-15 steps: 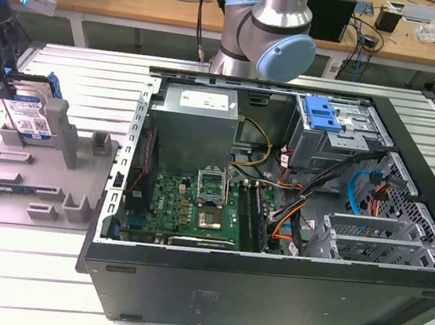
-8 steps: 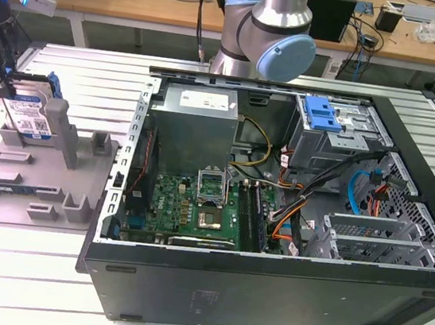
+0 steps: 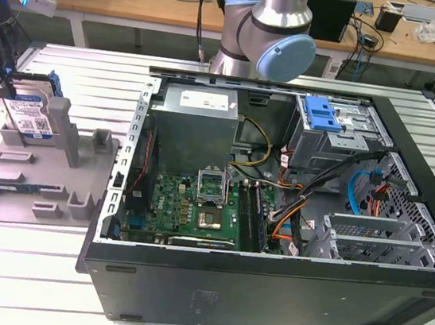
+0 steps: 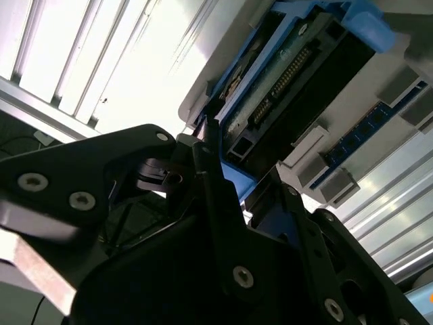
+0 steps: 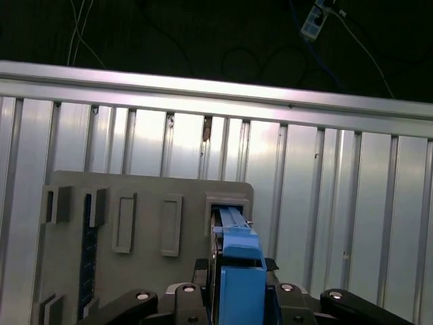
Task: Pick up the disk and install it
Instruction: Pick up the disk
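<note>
The disk (image 3: 31,115) stands on edge in the grey moulded tray (image 3: 39,179) at the exterior view's left, its white-and-blue label facing the camera, beside the tray's upright post (image 3: 61,122). My gripper (image 3: 7,87) comes down on the disk's upper end. In the first wrist view the blue bracket of the disk (image 5: 241,288) rises from a tray slot (image 5: 226,203), and the gripper (image 5: 240,267) has a black finger pressed on each side of it. In the second wrist view the disk (image 4: 291,74) shows its connector edge, with the gripper (image 4: 247,177) shut on it.
An open computer case (image 3: 279,179) fills the middle and right of the exterior view, with a motherboard, cables and a grey metal cage with a blue tab (image 3: 324,116). The arm's base (image 3: 267,33) stands behind it. The tray rests on a ribbed metal table (image 3: 25,281).
</note>
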Action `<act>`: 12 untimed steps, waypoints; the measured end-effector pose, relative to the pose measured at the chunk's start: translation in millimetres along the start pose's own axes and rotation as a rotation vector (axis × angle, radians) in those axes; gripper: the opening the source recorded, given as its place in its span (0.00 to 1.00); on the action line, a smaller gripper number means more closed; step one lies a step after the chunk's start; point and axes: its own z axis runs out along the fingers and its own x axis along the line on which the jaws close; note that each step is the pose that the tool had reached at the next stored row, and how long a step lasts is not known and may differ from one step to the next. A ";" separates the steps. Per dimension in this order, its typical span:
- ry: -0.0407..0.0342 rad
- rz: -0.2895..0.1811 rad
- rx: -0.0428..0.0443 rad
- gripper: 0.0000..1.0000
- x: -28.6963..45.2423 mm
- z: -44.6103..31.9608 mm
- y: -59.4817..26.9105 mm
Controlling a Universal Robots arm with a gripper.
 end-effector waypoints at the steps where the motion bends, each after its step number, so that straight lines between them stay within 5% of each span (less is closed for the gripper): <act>1: 0.0000 0.000 0.0000 0.38 0.0 0.0 0.0; 12: 0.0000 0.000 0.0000 0.38 0.5 0.7 0.0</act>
